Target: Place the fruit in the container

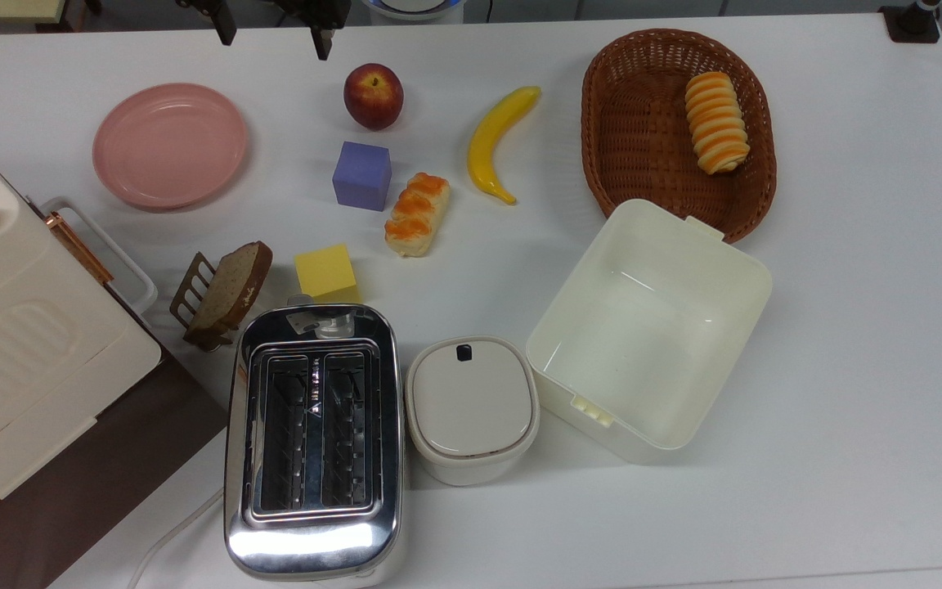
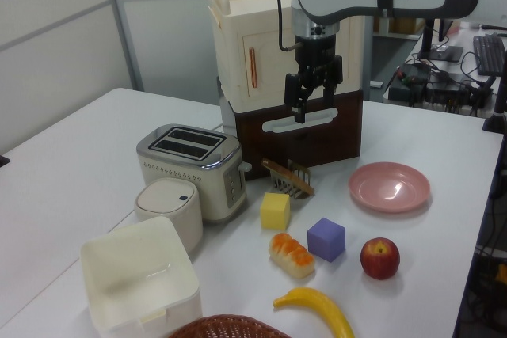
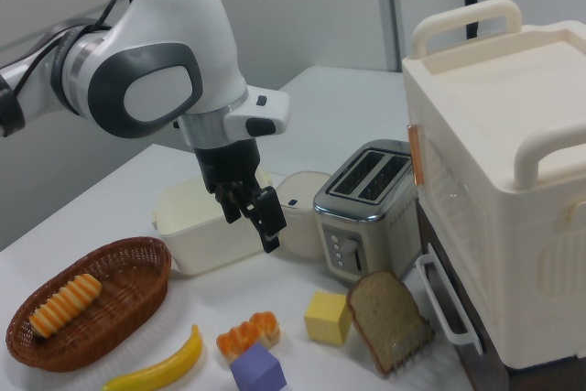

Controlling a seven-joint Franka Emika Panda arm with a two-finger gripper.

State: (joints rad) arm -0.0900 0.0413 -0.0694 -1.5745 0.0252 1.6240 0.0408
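The apple (image 1: 374,96) sits on the white tabletop (image 1: 847,327) near the top view's upper edge, untouched, w/ a purple cube (image 1: 362,175) just below it and the pink plate (image 1: 170,145) well off to the top view's left. A yellow banana (image 1: 500,144) lies to the apple's right in the top view, apart from it. In the left view the apple (image 2: 379,258) is at lower right, beside the purple cube (image 2: 326,239) and below the plate (image 2: 390,187). The container (image 1: 651,331), a cream-white box, stands open and empty at the top view's centre-right, its upper corner just beside the brown wicker basket (image 1: 678,131), which holds a striped bread roll (image 1: 716,122). A small lidded white pot (image 1: 472,408) is just left of the box in the top view, next to a chrome toaster (image 1: 313,438). Also on the tabletop: a glazed pastry (image 1: 417,213), a yellow cube (image 1: 325,272), and a bread slice (image 1: 230,286) leaning in a small rack. The pincer (image 2: 314,97) hangs in the air, above the tabletop and holding nothing, fingers apart w/ a clear gap; in the right view the pincer (image 3: 253,211) is in front of the box (image 3: 206,226), tilted. Its fingertips (image 1: 227,33) poke in at the top view's upper edge, left of and above the apple.
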